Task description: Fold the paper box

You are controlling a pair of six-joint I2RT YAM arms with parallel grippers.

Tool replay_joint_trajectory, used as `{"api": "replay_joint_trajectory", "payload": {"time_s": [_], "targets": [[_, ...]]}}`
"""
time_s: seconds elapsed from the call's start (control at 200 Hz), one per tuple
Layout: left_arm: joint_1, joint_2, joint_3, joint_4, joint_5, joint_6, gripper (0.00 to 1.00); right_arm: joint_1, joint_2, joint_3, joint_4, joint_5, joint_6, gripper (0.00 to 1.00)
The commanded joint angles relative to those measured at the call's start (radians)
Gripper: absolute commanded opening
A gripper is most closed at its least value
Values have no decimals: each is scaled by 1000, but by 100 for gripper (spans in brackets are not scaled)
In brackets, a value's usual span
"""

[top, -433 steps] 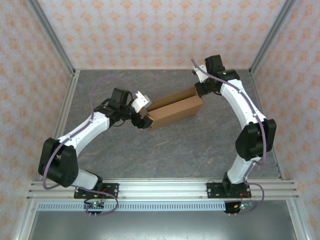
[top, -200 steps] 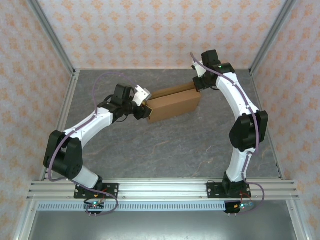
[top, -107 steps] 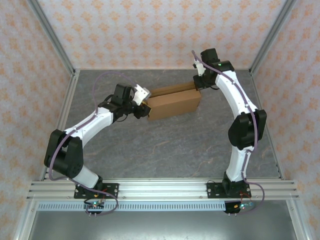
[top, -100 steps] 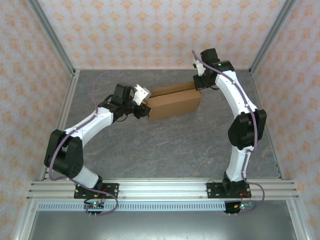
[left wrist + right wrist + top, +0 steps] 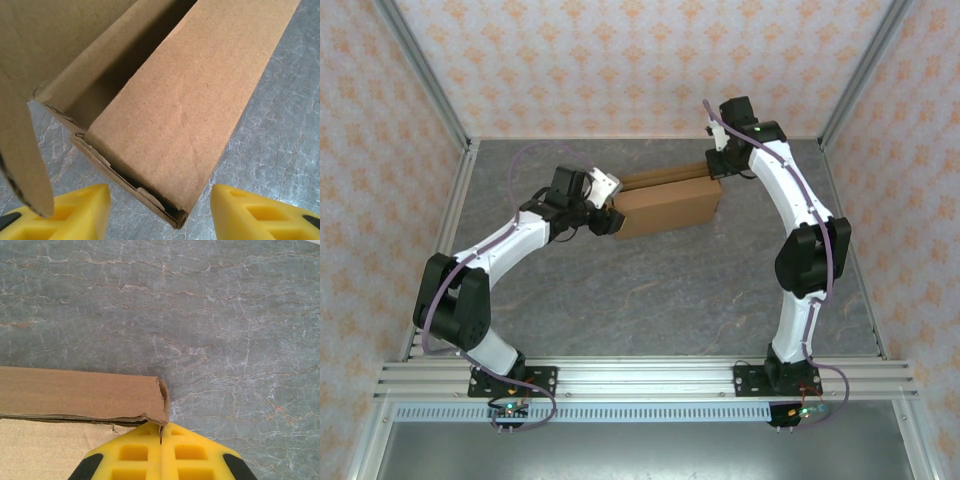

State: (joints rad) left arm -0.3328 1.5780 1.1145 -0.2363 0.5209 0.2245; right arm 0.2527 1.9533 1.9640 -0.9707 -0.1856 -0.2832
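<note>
Left tool (image 5: pixel 159 212): apart, straddling paper box (image 5: pixel 665 208) left end.
Right tool (image 5: pixel 161 437): together at its far-right corner.
Handling: I judge it light, creasable; pinch flap edges.

**Colleague:** What does the room look like on your feed?

**Operator:** From above I see a grey, marble-veined tabletop (image 5: pixel 650 300). It is boxed in on three sides by wallpaper panels: a back wall (image 5: pixel 640 70), a left wall (image 5: pixel 365 200) and a right wall (image 5: pixel 920 220). All are pale peach with a repeating orange floral motif.

**Colleague:** Anything framing it?

**Operator:** Silver aluminium posts (image 5: pixel 422 70) slant up from the far corners. A ribbed aluminium rail (image 5: pixel 650 375) runs along the near edge, with a dull metal sheet (image 5: pixel 640 450) below it.

**Colleague:** And the light?

**Operator:** Soft and even, with faint shadows. My right wrist view shows the stone-look surface close up, grey-blue with fine white and rust-coloured veins.
</note>
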Motion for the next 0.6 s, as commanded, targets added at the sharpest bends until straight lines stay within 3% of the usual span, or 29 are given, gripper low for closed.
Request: {"api": "replay_joint_trajectory", "payload": {"time_s": [0.0, 0.591], "targets": [[2, 2, 37, -25, -22, -17, 59, 12, 35, 10, -54, 8, 16, 2], [3, -19, 42, -64, -68, -48, 75, 13, 22, -62, 12, 4, 73, 2]]}}
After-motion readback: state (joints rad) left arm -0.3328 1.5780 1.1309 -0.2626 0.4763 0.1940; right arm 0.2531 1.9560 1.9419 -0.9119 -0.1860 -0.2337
